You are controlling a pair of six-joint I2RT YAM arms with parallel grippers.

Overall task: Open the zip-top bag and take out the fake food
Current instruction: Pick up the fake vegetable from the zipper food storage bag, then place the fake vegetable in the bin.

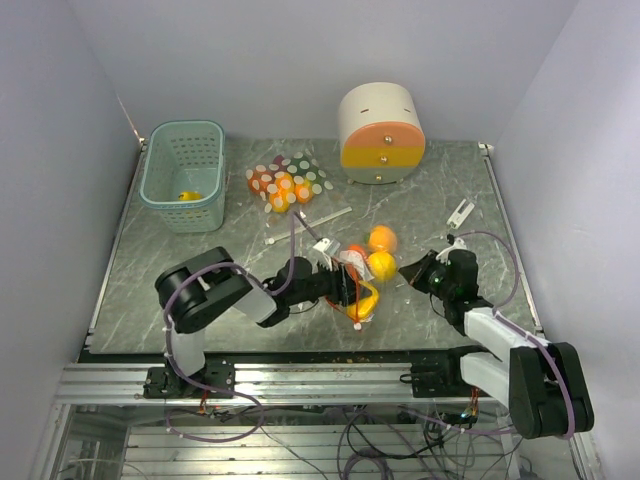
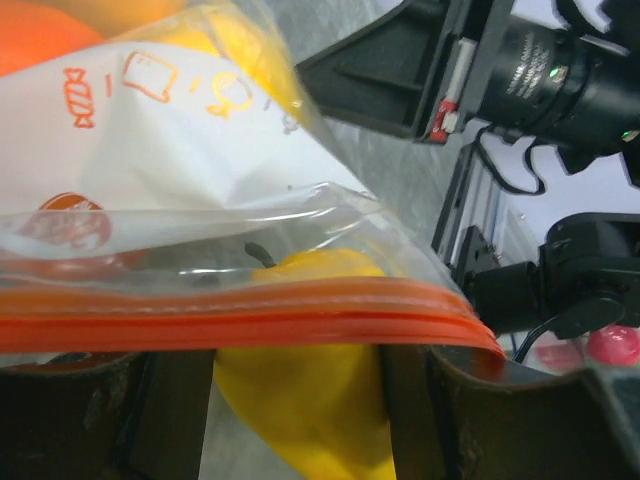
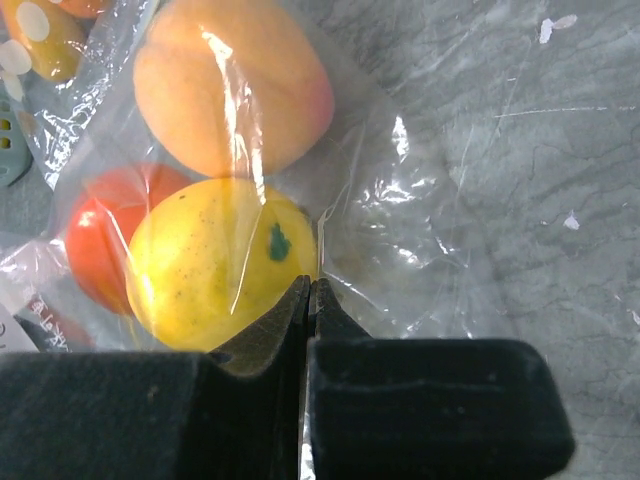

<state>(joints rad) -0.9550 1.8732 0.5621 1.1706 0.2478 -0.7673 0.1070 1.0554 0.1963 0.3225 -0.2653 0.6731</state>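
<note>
Zip-top bag (image 3: 420, 230) clamped by right end effector (image 3: 308, 295): anchor. Yellow fake food (image 2: 310, 440) clamped by left end effector (image 2: 300, 380): to be drawn straight out.

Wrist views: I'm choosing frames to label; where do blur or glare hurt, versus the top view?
Left wrist view: the orange zip strip and the yellow fruit are soft, too close. Right wrist view: white glare streaks on the bag, the round fruits inside sharp. Top view: even light, crisp.
</note>
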